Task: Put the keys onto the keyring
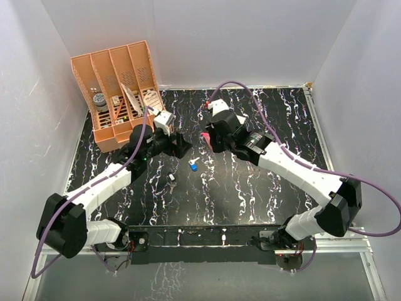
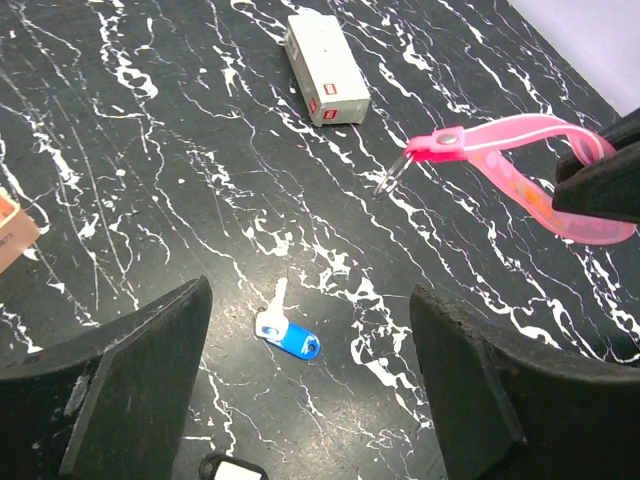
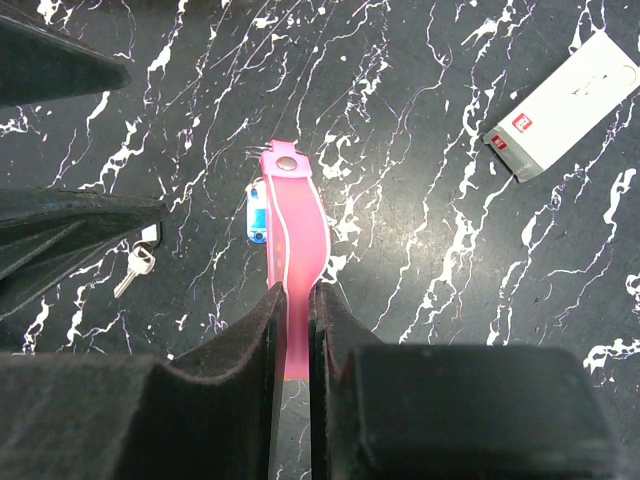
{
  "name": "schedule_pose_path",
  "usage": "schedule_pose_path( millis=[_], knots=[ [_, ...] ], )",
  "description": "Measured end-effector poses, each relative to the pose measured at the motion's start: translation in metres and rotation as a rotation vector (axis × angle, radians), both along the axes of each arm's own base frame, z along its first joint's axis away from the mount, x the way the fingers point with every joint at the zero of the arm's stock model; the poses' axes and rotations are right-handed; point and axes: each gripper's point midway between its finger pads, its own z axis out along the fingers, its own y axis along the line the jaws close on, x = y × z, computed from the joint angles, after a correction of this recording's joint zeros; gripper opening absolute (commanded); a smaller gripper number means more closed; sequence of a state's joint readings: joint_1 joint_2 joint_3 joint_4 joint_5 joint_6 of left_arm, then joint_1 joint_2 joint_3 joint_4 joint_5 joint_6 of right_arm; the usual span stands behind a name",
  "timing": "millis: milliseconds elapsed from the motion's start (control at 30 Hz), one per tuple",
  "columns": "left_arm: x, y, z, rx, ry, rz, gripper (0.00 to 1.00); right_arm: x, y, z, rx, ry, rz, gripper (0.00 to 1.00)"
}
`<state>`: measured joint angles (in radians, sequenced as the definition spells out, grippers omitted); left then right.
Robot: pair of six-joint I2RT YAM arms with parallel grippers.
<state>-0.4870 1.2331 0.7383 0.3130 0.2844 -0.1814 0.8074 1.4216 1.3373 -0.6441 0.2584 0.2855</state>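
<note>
right gripper (image 3: 290,300) clamped on the pink strap fob (image 3: 293,225) of the keyring, with the silver ring (image 2: 393,176) dangling at the fob's free end. left gripper (image 2: 310,290) jaws spread wide, nothing in them, hovering over the blue key (image 2: 287,333), which lies flat on the black marble table (image 2: 150,180). dark-headed key (image 1: 170,182) lies near it, toward the bases. white box (image 2: 325,70) sits well apart.

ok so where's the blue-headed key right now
The small blue-headed key lies on the black marbled table near the middle of the top view, close to the open left gripper and beside the pink strap keyring the right gripper holds.
</note>
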Motion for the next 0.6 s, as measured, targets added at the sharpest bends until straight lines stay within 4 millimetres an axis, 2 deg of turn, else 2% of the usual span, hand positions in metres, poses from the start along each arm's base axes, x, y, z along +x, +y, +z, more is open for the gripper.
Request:
schedule_pose_path(
  millis=[400,600],
  knots=[
    [-0.006,-0.014,0.002,-0.015,-0.019,-0.085,0.76,0.000,-0.002,0.004,-0.003,-0.011,0.016,0.09],
    [-0.003,-0.021,0.004,0.010,-0.036,-0.103,0.76,-0.002,0.001,0.004,0.004,-0.003,0.031,0.09]
  ],
)
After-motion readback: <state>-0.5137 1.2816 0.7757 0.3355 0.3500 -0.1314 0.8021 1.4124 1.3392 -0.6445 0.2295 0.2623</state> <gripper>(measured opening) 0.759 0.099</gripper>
